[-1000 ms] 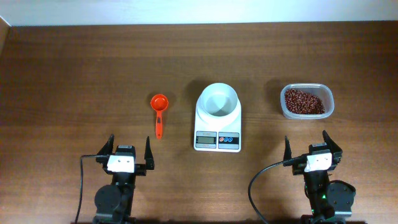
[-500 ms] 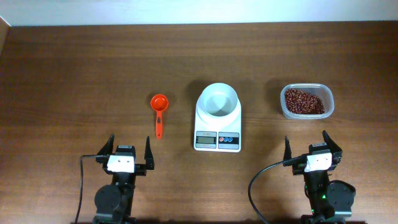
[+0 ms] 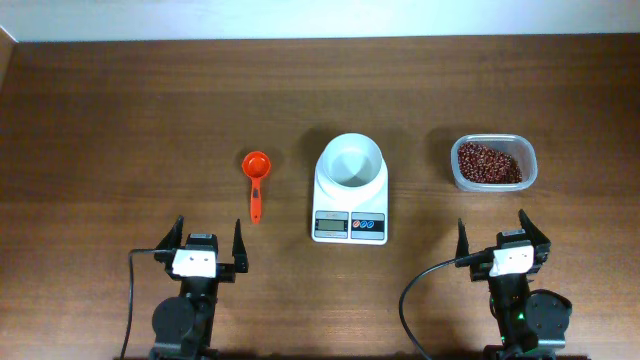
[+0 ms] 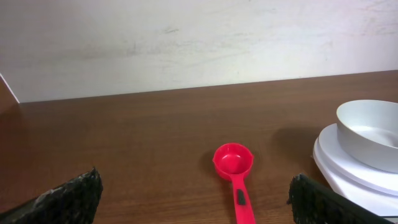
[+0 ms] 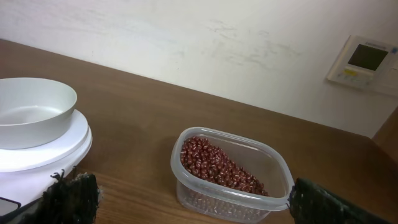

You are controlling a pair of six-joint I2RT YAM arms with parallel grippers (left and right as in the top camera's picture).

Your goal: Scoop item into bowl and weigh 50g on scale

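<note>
Nothing's begun yet: the bowl (image 3: 350, 160) sits empty on the scale (image 3: 350, 226) mid-worktop (image 3: 120, 120), beans (image 3: 489, 162) all in the clear tub (image 3: 530, 166) on the right, red scoop (image 3: 256, 180) lies untouched, & left claw (image 3: 209, 232) & right claw (image 3: 491, 230) gape wide apart w/ nothing in them.

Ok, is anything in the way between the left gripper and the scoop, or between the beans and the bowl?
Nothing visible. Only bare table lies between the open left gripper and the scoop, and between the tub of beans and the bowl on the scale.
</note>
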